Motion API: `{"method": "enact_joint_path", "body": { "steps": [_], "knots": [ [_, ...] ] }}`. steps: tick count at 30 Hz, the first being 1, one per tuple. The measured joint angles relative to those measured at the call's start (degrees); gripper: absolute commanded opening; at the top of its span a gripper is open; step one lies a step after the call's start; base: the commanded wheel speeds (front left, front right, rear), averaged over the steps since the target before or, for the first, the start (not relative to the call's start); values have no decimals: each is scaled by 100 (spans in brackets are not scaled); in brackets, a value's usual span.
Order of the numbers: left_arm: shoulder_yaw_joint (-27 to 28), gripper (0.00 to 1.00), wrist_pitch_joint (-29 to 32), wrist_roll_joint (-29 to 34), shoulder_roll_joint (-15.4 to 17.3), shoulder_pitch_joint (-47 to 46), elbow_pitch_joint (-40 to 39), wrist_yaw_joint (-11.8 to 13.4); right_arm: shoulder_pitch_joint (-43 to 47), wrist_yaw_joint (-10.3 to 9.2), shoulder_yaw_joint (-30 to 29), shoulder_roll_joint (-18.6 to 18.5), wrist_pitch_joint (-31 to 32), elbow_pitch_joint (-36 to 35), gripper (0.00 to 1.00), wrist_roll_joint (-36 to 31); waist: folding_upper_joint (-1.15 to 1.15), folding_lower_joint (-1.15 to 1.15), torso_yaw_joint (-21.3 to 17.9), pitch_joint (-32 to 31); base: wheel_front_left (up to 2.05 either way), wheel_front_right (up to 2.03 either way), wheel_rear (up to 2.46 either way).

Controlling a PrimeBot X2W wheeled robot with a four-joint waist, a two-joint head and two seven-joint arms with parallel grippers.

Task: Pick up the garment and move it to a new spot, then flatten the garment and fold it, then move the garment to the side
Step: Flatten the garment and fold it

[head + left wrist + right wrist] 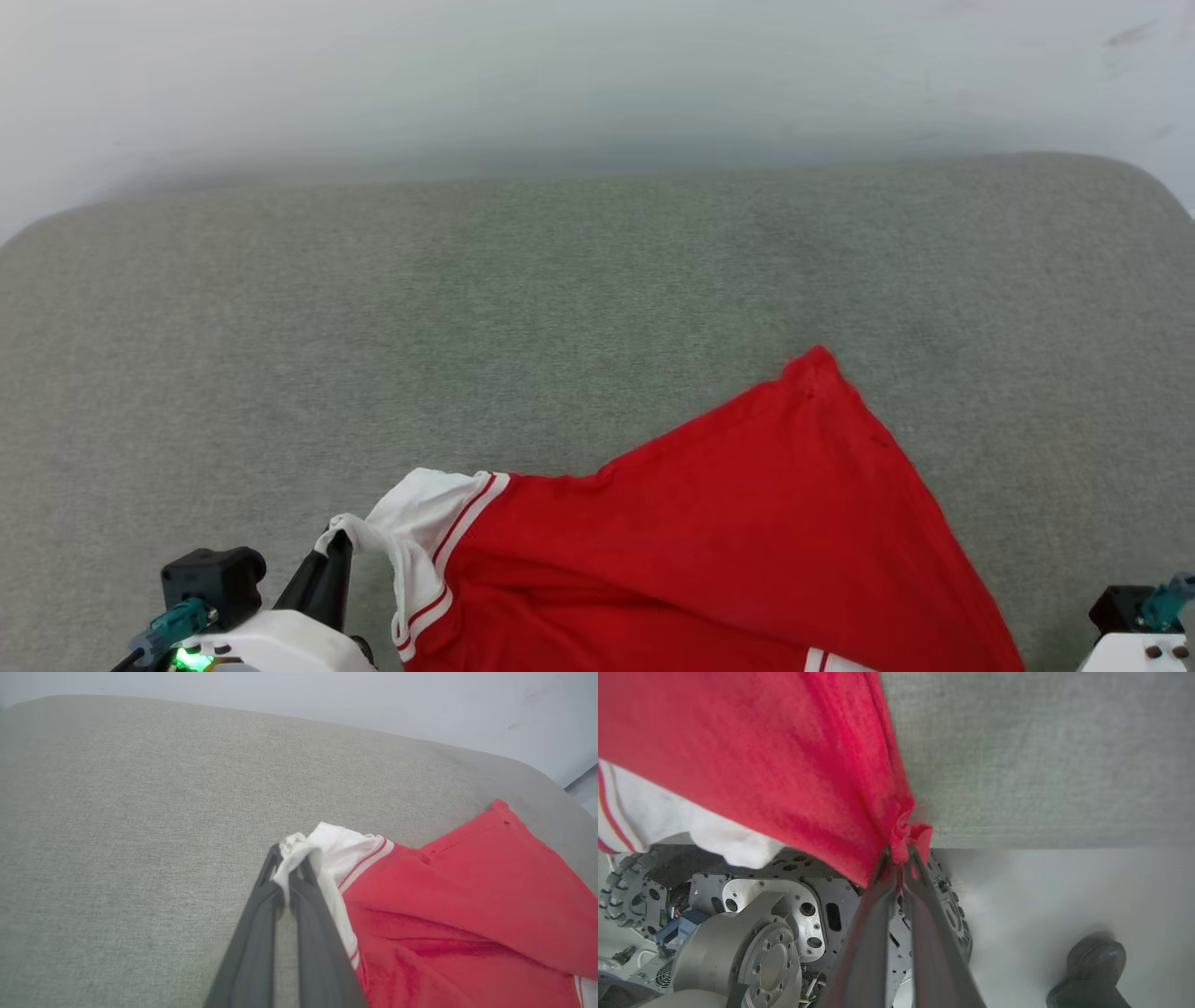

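Right fingers [876,919] pinching garment [761,756], wheeled base [752,914] beyond, dark shoe [1092,970]

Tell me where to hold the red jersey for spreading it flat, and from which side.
Take the garment at two far-apart protruding edges, from the near side: the bunched white sleeve cuff, where the left gripper is shut, and the red corner at the grey surface's near edge, where the right gripper is shut.

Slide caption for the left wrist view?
Left gripper shut on the white sleeve of a red jersey lying on a grey cushioned surface.
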Motion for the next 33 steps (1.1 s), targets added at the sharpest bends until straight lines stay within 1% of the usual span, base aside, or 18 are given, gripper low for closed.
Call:
{"method": "enact_joint_path", "body": {
  "steps": [2,3,4,7,9,13,15,18,20,22,25,27,29,33],
  "knots": [
    [-11,0,67,0,29,-15,-34,0,67,-1,-73,163,-71,-116,0,63,0,0,-58,45,0,0,0],
    [-16,0,75,1,33,-21,-53,0,53,-1,-78,183,-189,-196,37,64,0,0,-75,72,0,0,0],
    [-21,0,99,2,40,-25,-59,1,14,-1,-112,218,-336,-247,100,81,0,0,-85,100,0,0,0],
    [-24,0,143,10,67,-89,-98,9,-241,0,-233,267,-1102,-381,100,77,0,1,-91,170,0,0,0],
    [-19,0,165,12,77,-126,-130,29,-541,-1,-339,267,-1793,-394,100,-3,0,0,-72,219,0,0,0],
    [-40,0,186,21,85,-172,-185,49,-1279,0,-636,430,-3149,-113,100,-41,0,1,2,354,0,0,0],
    [-64,0,191,45,81,-271,-225,37,-1612,-1,-653,483,-3554,124,100,-113,0,1,54,445,0,0,0],
    [-102,0,197,77,64,-459,-249,-30,-2109,-1,-565,555,-3766,483,100,-96,0,1,167,612,0,0,0],
    [-127,0,193,114,49,-583,-243,-71,-2458,-1,-387,557,-3579,700,100,-102,0,2,253,745,0,0,0],
    [-189,0,189,136,14,-763,-236,-142,-2775,-1,-171,511,-3136,912,100,-143,0,2,355,878,0,0,0],
    [-276,0,181,202,-33,-1021,-176,-245,-3258,-1,124,315,-2394,1174,100,-202,0,3,513,1082,0,0,0],
    [-324,0,163,224,-73,-1163,-125,-310,-3537,-1,286,260,-1911,1329,100,-199,0,3,621,1207,0,0,0],
    [-367,0,149,247,-120,-1299,-53,-370,-3754,-1,454,243,-1526,1468,100,-155,0,3,727,1321,0,0,0],
    [-438,0,81,274,-196,-1510,63,-469,-4088,-2,706,229,-955,1733,100,-136,0,3,888,1543,0,0,0]
  ]
}}
